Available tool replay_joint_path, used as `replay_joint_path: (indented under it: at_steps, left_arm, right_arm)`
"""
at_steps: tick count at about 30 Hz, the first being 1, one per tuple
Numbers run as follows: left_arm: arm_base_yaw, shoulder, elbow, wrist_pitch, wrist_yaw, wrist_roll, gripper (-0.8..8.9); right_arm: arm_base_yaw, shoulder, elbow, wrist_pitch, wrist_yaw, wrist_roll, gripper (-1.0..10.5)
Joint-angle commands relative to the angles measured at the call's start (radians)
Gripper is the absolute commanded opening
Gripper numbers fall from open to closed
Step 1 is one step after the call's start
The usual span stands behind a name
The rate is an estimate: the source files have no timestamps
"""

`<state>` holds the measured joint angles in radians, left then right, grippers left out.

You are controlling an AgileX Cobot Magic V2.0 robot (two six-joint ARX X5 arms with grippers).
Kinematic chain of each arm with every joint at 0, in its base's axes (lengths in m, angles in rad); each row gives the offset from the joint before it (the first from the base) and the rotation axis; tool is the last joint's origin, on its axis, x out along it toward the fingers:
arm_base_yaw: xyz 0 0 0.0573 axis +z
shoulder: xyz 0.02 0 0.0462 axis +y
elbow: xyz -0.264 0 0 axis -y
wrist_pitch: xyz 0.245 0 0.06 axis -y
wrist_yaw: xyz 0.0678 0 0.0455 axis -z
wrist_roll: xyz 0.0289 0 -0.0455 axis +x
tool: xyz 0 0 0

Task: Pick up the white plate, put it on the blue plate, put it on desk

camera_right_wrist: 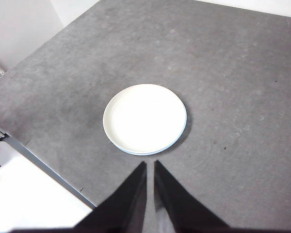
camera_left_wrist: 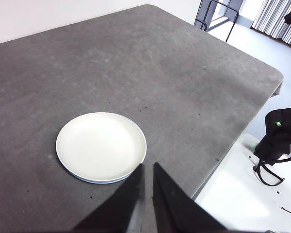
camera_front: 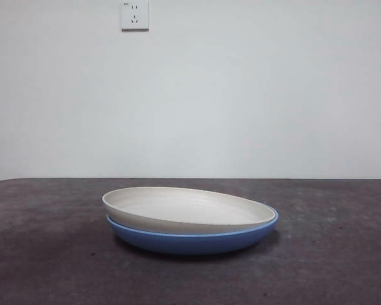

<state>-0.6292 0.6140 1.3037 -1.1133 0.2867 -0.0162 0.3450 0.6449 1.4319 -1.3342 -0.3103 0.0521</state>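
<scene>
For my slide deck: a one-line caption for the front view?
White plate nested, slightly tilted, in the blue plate on the grey desk.

We see both arms held high and back, neither one showing in the front view. The left claw (camera_left_wrist: pixel 146 171) hangs empty, its two black jaws drawn almost together with a thin gap between them. The right claw (camera_right_wrist: pixel 150 167) looks the same, jaws nearly touching, though whether they fully meet is hard to tell.
</scene>
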Motion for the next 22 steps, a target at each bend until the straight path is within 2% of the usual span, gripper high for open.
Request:
replay_joint_path:
  at_steps: [1,7,12,14,17,19,22]
  left_arm:
    - [-0.007,0.004,0.011,0.011,0.002,0.005,0.27]
    - [0.008,0.004,0.01,0.011,0.002,0.005,0.27]
    - [0.164,-0.002,-0.065,0.073,0.041,0.007,0.28]
    - [0.254,-0.025,-0.162,0.197,0.048,-0.008,0.28]
    - [0.387,-0.089,-0.376,0.473,0.047,-0.003,0.28]
    - [0.469,-0.144,-0.534,0.65,0.047,-0.031,0.28]
    - [0.562,-0.232,-0.744,0.819,0.032,-0.037,0.27]
  right_arm:
    - [0.005,0.006,0.016,-0.047,0.0,-0.008,0.2]
    - [0.005,0.006,0.016,-0.047,0.0,-0.008,0.2]
    - [0.005,0.006,0.016,-0.047,0.0,-0.008,0.2]
    - [0.005,0.006,0.016,-0.047,0.0,-0.008,0.2]
    - [0.005,0.006,0.016,-0.047,0.0,-0.008,0.2]
    - [0.005,0.006,0.016,-0.047,0.0,-0.008,0.2]
    - [0.005,0.006,0.016,-0.047,0.0,-0.008,0.2]
